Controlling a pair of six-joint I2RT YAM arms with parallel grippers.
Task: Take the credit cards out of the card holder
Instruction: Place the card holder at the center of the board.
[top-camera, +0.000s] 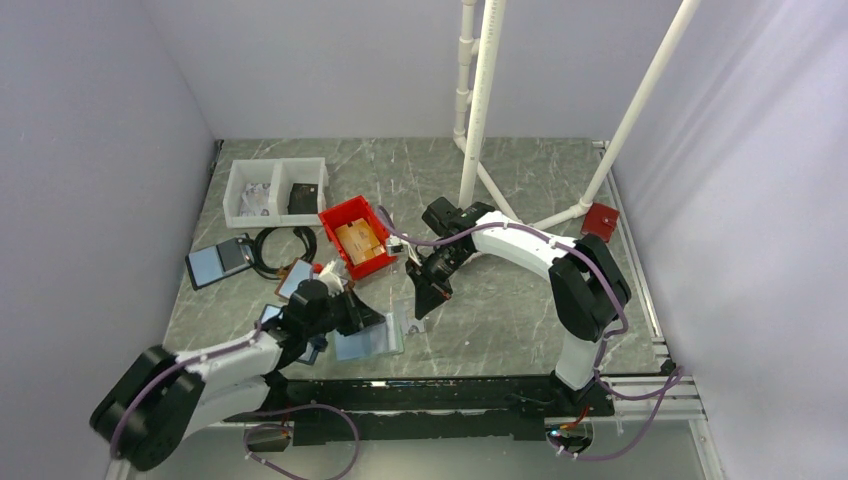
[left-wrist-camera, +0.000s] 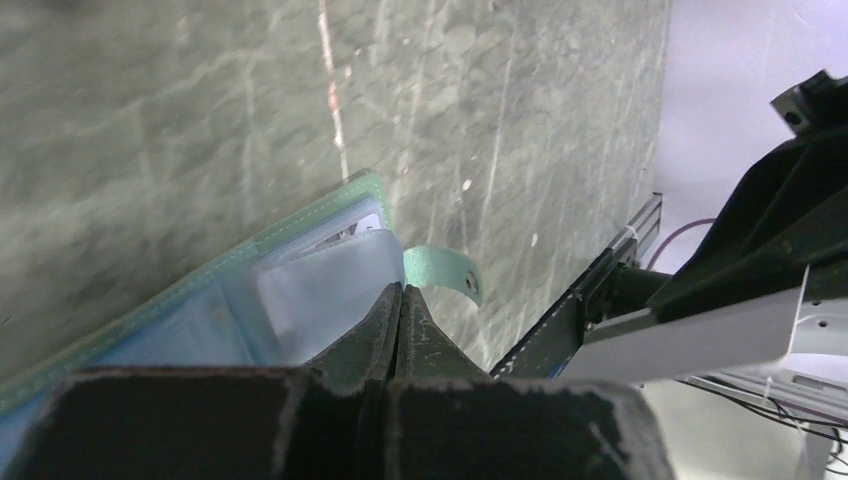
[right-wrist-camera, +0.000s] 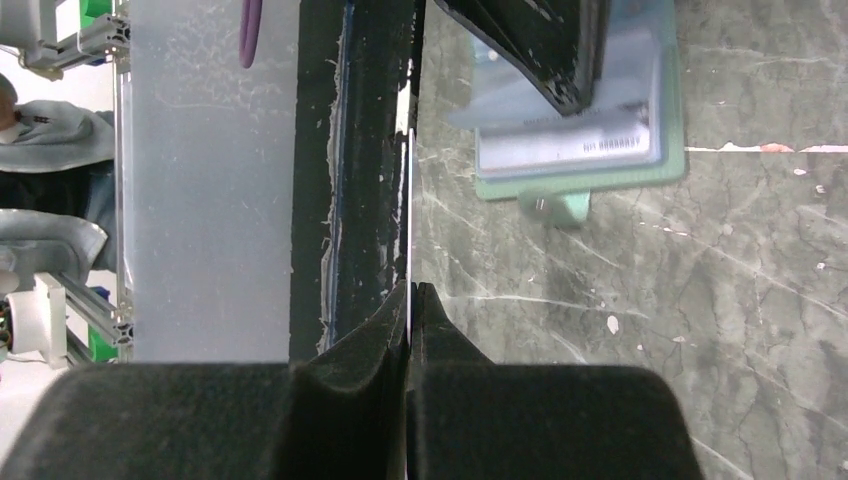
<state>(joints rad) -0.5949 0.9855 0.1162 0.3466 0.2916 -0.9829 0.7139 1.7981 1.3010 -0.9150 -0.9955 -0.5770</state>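
Left gripper (left-wrist-camera: 400, 292), jaws pressed together, tips resting on the clear pocket of the card holder (top-camera: 368, 344) at the near edge of the table (top-camera: 520, 310) — right gripper (top-camera: 420, 304), at the holder's 2 o'clock, pinches a thin card (right-wrist-camera: 410, 200) edge-on, clear of the holder.

Teal-edged card holder (top-camera: 370, 343), red bin (top-camera: 345, 208), grey marbled table (top-camera: 500, 320).

Your left gripper (left-wrist-camera: 400, 293) has both fingers pressed flat together, no gap, tips right at the card holder (left-wrist-camera: 232, 300). The holder lies open on the grey-green marble table (left-wrist-camera: 200, 100). It has a teal stitched border and pale blue clear pockets, with one sheet curling up by the tips; can't tell if they pinch it. A pale card (left-wrist-camera: 352, 226) shows in one pocket. The teal tab (left-wrist-camera: 445, 270) sticks out just beside the tips. A black rail (left-wrist-camera: 590, 300) sits at right.
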